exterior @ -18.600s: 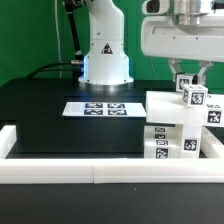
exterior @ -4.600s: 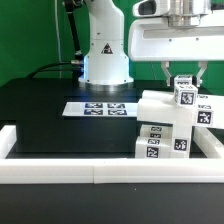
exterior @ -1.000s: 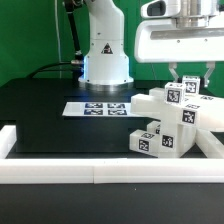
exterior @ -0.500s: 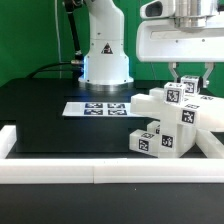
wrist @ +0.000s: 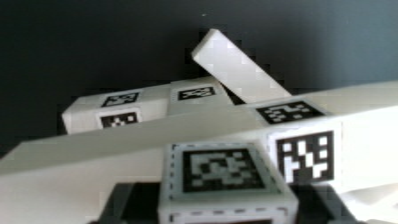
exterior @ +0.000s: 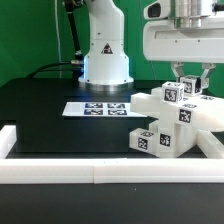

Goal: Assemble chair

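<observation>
The chair (exterior: 168, 122) is a chunky cluster of white tagged blocks standing level on the black table at the exterior view's right. My gripper (exterior: 187, 84) hangs straight above it, its two fingers closed on either side of the chair's top tagged post (exterior: 183, 90). In the wrist view the same post (wrist: 222, 172) fills the space between the dark fingers (wrist: 135, 200) of my gripper (wrist: 222, 206). Beyond it lie a white slab (wrist: 240, 66) and other tagged chair blocks (wrist: 125, 108). The chair's underside is hidden.
The marker board (exterior: 97, 108) lies flat in the middle of the black table. A long white border rail (exterior: 100, 173) runs along the front and up both sides. The arm's white base (exterior: 105, 52) stands at the back.
The gripper has shifted a little to the exterior view's right with the post in it. The chair has turned and slid with it since 4.6 s ago.
</observation>
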`<state>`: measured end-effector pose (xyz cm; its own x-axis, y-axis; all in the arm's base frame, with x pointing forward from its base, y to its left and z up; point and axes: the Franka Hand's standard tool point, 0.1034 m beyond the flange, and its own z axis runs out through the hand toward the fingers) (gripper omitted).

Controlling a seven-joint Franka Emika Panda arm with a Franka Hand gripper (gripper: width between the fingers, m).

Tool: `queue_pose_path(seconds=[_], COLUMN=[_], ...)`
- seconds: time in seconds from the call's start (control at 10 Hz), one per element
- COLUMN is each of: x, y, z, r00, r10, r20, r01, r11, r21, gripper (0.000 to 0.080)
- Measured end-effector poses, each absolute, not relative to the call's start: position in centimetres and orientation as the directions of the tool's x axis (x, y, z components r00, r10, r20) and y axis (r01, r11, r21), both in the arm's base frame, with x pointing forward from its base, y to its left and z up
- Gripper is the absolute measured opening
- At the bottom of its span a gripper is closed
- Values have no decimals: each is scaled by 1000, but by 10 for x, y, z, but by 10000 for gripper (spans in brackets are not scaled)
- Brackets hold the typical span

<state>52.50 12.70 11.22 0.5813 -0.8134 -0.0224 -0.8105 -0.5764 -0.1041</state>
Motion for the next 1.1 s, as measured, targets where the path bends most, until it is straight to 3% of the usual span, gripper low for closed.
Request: queue_pose_path(seconds=[0.5,0.7,0.8,0.9,1.0,1.1], x=[525,525,525,524,523,522], y=[128,128,128,128,128,128], z=[112,112,112,112,111,111], r00=[337,341,348,384,437,513], r10=[-940,-938,-936,-922,-898,-857], r20=[-59,-58,-58,-55,-51,-45], r01=[-939,-937,-935,-921,-897,-856], r11=[-331,-335,-342,-378,-431,-508], r21=[-98,-98,-98,-99,-97,-92], gripper=[287,309,486,486,612,638])
